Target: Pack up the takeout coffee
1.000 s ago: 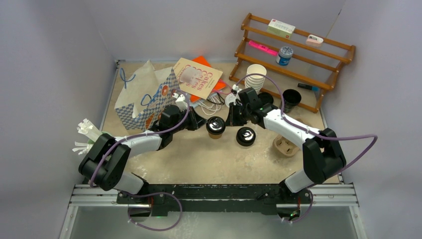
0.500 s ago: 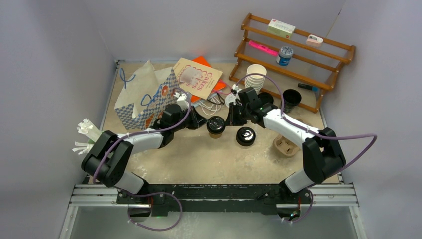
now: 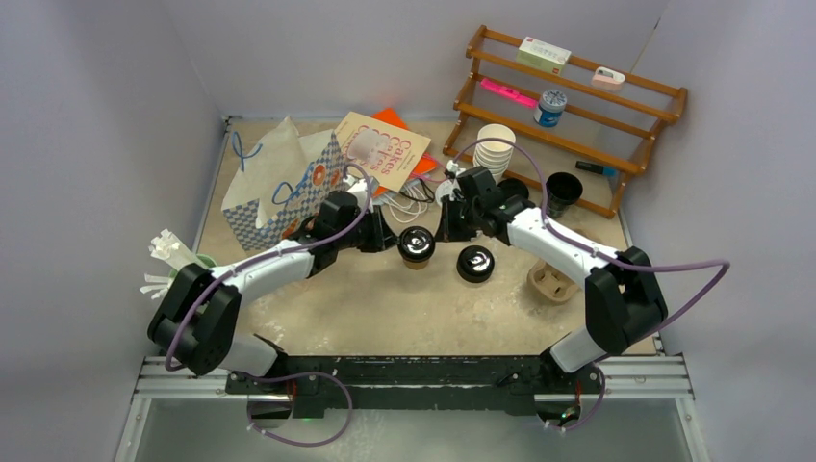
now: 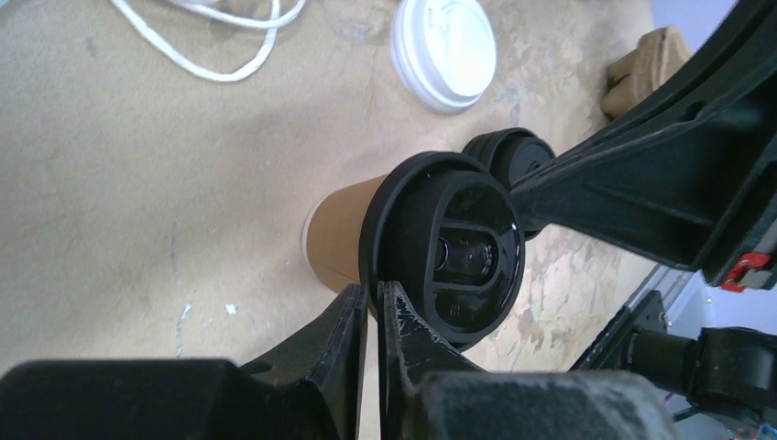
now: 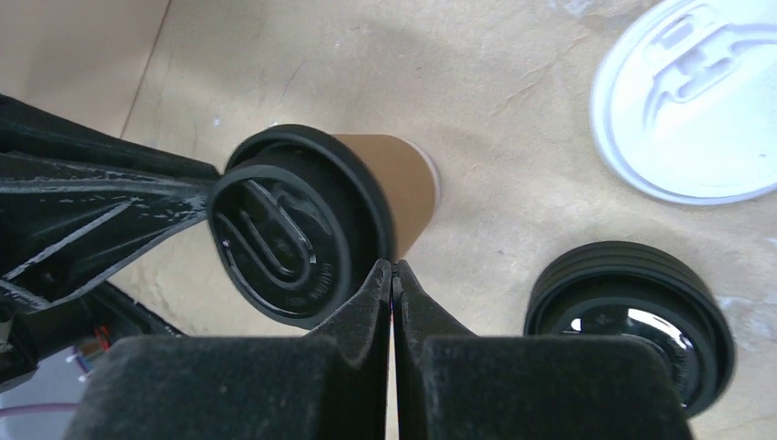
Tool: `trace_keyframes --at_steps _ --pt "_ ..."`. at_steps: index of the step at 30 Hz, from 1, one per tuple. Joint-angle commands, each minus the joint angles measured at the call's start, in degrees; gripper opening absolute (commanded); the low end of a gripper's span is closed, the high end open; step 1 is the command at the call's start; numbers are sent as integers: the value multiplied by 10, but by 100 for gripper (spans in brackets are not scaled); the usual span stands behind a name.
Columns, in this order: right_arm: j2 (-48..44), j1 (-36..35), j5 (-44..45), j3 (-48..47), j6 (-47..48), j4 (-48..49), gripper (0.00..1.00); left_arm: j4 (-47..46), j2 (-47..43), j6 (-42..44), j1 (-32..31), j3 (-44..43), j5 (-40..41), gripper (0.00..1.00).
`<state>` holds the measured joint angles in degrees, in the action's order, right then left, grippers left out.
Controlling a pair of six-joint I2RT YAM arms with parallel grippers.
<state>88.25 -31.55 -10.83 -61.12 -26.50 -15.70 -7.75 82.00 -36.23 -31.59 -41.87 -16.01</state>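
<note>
A brown paper cup with a black lid (image 3: 417, 245) stands upright mid-table; it also shows in the left wrist view (image 4: 440, 252) and the right wrist view (image 5: 293, 225). My left gripper (image 3: 390, 241) (image 4: 374, 291) touches the lid's rim from the left, jaws all but shut with a thin slit and nothing held. My right gripper (image 3: 445, 231) (image 5: 394, 266) is shut and empty, its tips against the rim on the other side. A stack of black lids lies just right of it. A loose white lid (image 4: 443, 50) (image 5: 687, 101) lies on the table behind.
A brown cardboard cup carrier (image 3: 551, 282) lies at the right. A patterned gift bag (image 3: 279, 188) stands back left, beside a book (image 3: 383, 149). A stack of white cups (image 3: 495, 149), a lidless black cup (image 3: 563, 191) and a wooden rack (image 3: 577, 106) are back right. White cord (image 4: 220, 37) lies behind.
My left arm has drawn back a little, and a thin slit now shows between its jaws. The right arm, the brown cup and the stack of lids have stayed put.
</note>
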Motion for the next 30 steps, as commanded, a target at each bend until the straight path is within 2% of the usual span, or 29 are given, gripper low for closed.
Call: trace_keyframes --at_steps 1,8,14,18,21,23,25,27,30 --pt "-8 2 35 -33 25 -51 2 152 -10 41 -2 -16 24 15" --pt "-17 3 50 -56 37 -69 13 148 -52 38 -3 -24 29 34" --pt "-33 2 51 -55 49 -72 26 125 -76 36 -2 -19 12 38" --pt "-41 2 3 -27 54 -59 34 90 -66 14 -3 -15 -16 38" --pt "-62 -4 -49 14 63 -40 48 63 -59 2 -5 -8 -29 37" --pt "-94 -23 -82 54 83 -20 61 66 -64 6 -5 -6 -24 37" --pt "-109 -65 -81 72 94 -15 78 76 -75 15 -6 -4 -12 37" --pt "-112 -126 -38 75 90 -20 96 103 -93 24 -5 0 6 38" --pt "-127 -170 -1 90 64 8 99 139 -138 35 -5 8 37 43"
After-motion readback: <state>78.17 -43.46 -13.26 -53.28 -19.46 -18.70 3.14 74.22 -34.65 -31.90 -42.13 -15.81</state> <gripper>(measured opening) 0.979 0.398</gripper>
